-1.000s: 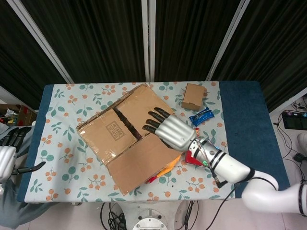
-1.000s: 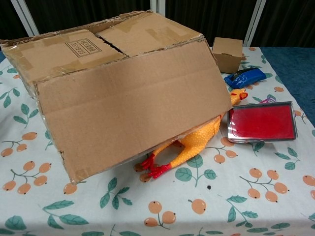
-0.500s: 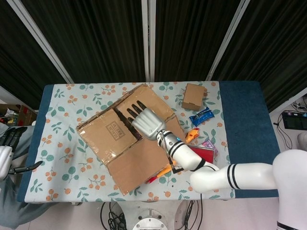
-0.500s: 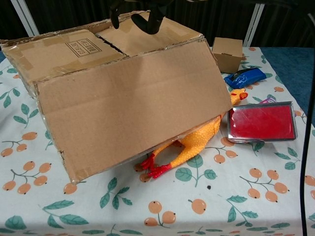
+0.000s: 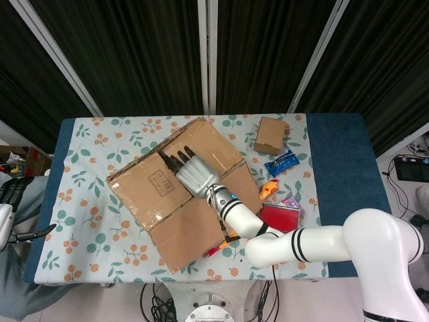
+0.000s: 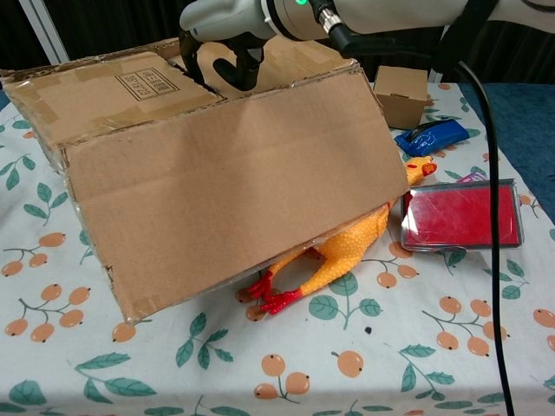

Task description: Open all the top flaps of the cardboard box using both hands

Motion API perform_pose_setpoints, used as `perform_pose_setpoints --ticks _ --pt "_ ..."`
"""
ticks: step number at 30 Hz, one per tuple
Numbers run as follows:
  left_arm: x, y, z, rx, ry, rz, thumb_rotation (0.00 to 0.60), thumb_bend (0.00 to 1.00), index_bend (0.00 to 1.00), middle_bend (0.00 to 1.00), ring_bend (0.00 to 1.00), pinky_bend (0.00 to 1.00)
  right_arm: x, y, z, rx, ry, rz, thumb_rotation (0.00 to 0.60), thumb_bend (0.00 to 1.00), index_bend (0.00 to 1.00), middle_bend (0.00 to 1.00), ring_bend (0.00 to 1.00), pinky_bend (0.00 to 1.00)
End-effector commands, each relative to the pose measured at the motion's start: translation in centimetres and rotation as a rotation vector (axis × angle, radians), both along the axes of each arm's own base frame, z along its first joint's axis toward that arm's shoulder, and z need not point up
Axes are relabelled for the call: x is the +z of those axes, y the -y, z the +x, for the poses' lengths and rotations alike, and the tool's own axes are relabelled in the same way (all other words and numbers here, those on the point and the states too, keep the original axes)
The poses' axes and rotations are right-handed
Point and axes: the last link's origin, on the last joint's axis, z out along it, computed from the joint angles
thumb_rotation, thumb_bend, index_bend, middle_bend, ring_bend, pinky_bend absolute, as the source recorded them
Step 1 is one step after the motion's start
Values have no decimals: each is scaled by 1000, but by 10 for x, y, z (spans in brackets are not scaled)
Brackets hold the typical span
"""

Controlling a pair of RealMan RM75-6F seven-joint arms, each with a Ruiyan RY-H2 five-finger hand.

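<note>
The cardboard box [image 5: 175, 191] [image 6: 217, 156] lies at the table's middle. Its near long flap [image 6: 234, 186] is folded out and slopes down toward me. Two short top flaps still lie flat, meeting at a dark seam [image 6: 198, 78]. My right hand [image 5: 192, 172] [image 6: 222, 35] hovers over that seam with its fingers curled downward and apart, dark fingertips [image 5: 173, 159] at the gap, holding nothing I can see. My left hand [image 5: 7, 213] sits off the table's left edge, fingers spread and empty; the chest view does not show it.
A yellow rubber chicken [image 6: 340, 253] lies partly under the folded-out flap. A red flat case [image 6: 460, 215], a blue packet [image 6: 431, 137] and a small cardboard box [image 6: 400, 94] sit right of the big box. Floral cloth [image 6: 416, 347] covers the table.
My right hand has moved left across the box top and lowered, from above the right short flap to the seam. The left hand has slipped slightly further off the left edge.
</note>
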Motion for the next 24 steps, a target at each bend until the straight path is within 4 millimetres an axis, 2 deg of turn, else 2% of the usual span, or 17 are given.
perform_pose_setpoints --ticks 1,11,24 --pt "0 0 0 1 0 1 357 39 86 101 78 199 -4 0 0 -5 -7 2 600 727 301 0 0 0" --pt "4 3 -1 7 -2 8 358 38 86 101 78 199 -12 4 -5 -10 -44 -17 600 721 342 0 0 0" --pt "4 1 1 0 3 12 358 38 86 101 78 199 8 7 1 49 -74 -159 600 693 390 0 0 0"
